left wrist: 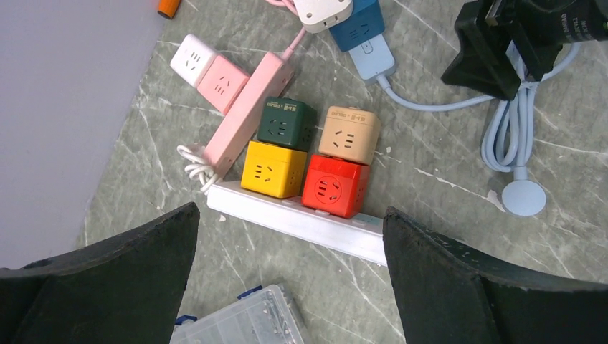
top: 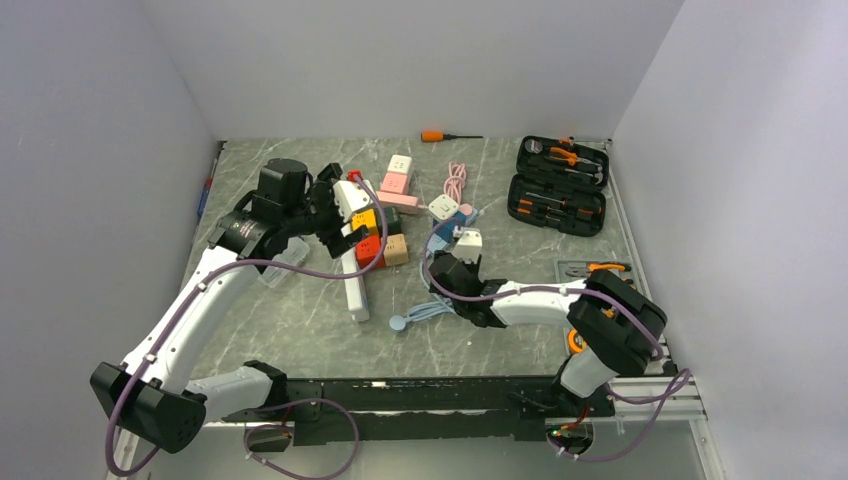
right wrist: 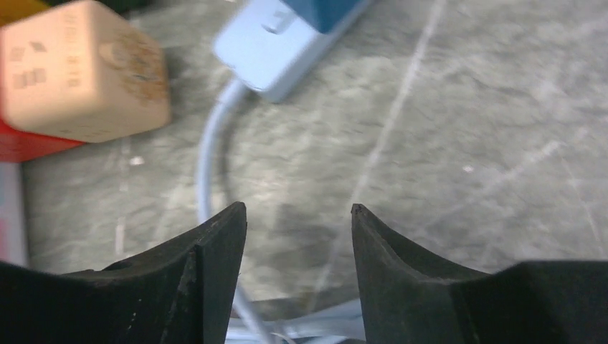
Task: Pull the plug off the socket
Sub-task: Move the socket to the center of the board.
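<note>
A light blue power strip sits under a dark blue cube socket (right wrist: 326, 11). Its pale blue cable (right wrist: 211, 143) runs down between my right fingers. My right gripper (right wrist: 297, 211) is open and empty, low over the table just short of the light blue strip. From above, the right gripper (top: 455, 265) is just in front of the blue socket (top: 447, 232). In the left wrist view the light blue strip and socket (left wrist: 358, 25) lie at the top. My left gripper (left wrist: 290, 211) is open and empty, above a white power strip (left wrist: 301, 222).
Yellow (left wrist: 272, 168), red (left wrist: 333, 185), green (left wrist: 285, 122) and beige (left wrist: 349, 135) cube sockets stand beside a pink strip (left wrist: 247, 111). A clear plastic box (left wrist: 244, 319) lies near the left gripper. An open tool case (top: 557, 185) is at the back right and an orange screwdriver (top: 445, 135) at the back.
</note>
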